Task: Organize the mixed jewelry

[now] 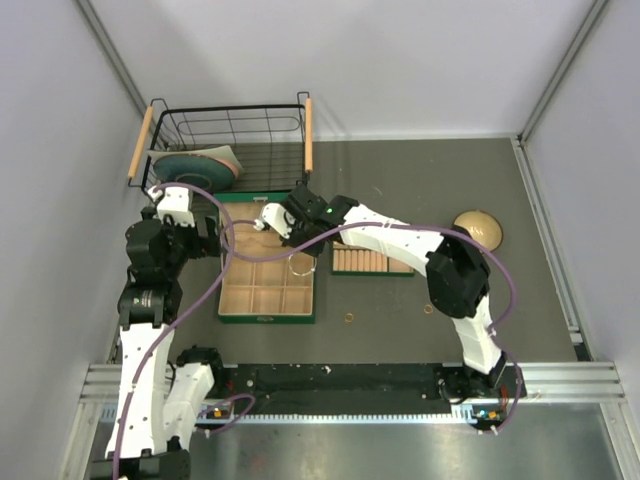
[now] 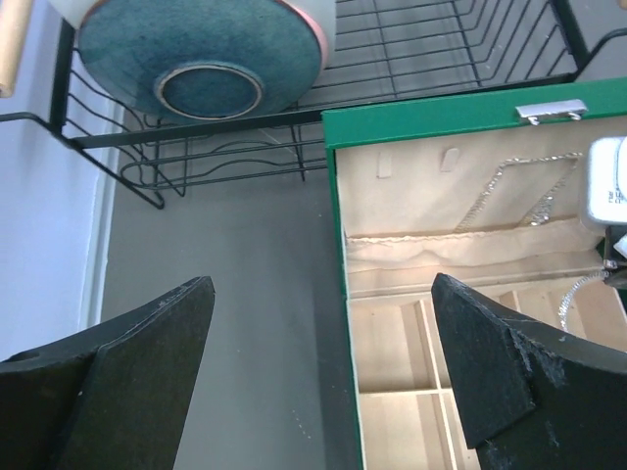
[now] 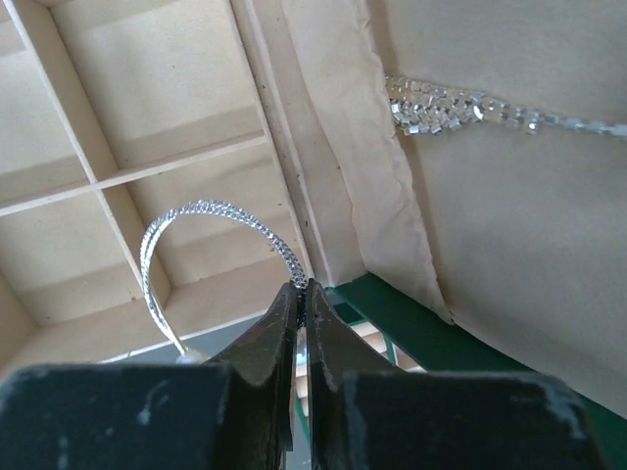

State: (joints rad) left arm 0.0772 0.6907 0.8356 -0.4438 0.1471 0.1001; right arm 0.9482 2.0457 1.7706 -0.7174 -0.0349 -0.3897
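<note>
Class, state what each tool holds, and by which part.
Right tool pinches the thin silver beaded bracelet hoop at its band; left tool holds nothing.

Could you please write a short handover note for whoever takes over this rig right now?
Left gripper: open, empty, by the left wall of the green jewelry box.
Right gripper: shut on the silver bracelet, held over the box's compartments.
A gold ring lies near the box's near right corner and a second ring farther right, both on the table.
Done: bracelet picked up.
Left: set it in a compartment, then box the rings.
</note>
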